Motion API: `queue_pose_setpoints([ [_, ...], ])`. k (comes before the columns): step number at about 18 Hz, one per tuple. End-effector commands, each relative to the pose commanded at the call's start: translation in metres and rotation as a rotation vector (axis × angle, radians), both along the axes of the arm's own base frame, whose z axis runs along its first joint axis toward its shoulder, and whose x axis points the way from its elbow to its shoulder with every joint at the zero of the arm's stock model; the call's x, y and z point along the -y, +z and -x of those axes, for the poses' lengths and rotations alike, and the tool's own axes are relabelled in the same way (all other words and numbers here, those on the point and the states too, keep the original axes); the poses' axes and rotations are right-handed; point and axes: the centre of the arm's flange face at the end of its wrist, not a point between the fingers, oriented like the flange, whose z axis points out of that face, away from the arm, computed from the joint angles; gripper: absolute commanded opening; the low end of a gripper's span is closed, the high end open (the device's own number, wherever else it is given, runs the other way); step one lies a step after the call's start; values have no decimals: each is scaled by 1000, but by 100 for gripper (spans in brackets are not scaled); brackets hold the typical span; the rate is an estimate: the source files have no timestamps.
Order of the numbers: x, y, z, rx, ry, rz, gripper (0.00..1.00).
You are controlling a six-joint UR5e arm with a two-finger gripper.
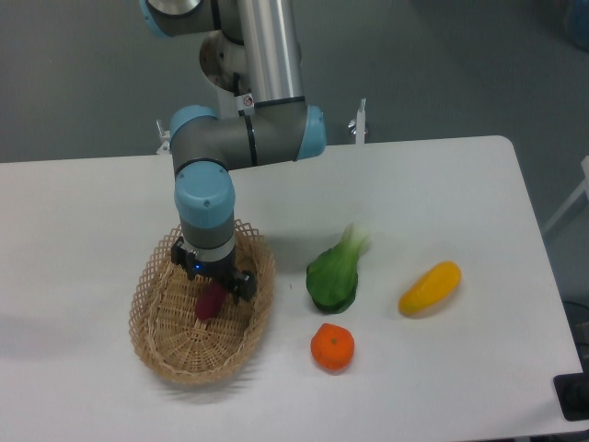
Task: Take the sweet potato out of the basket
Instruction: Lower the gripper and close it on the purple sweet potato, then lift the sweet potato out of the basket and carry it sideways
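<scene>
The tan wicker basket point(166, 345) sits at the front left of the white table. The purple-magenta sweet potato point(210, 302) lies inside it, partly hidden by my gripper. My gripper point(213, 287) points straight down into the basket, right over the sweet potato. Its fingers seem to stand on either side of the vegetable, and they are open, not closed on it.
A green bok choy point(335, 273) lies right of the basket. A round orange point(332, 347) sits in front of it. A curved yellow-orange fruit point(430, 287) lies further right. The table's front edge point(386, 433) is near the orange.
</scene>
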Motion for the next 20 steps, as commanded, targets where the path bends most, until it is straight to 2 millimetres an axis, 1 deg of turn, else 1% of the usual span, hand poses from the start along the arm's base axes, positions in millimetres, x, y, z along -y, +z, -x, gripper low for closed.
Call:
queue_pose_setpoints([
  [1, 0, -1, 0, -3, 2, -5, 90],
  [5, -2, 0, 0, -13, -3, -19, 52],
  [6, -2, 0, 0, -12, -6, -18, 47],
  [7, -2, 1, 0, -14, -8, -18, 39],
  [11, -1, 4, 0, -16, -12, -23, 33],
  [15, -2, 10, 0, -22, -15, -32, 32],
  [16, -3, 15, 1, -27, -15, -40, 32],
  [18, -5, 34, 4, -49, -21, -70, 32],
  [20, -8, 61, 7, -80, -44, -111, 32],
])
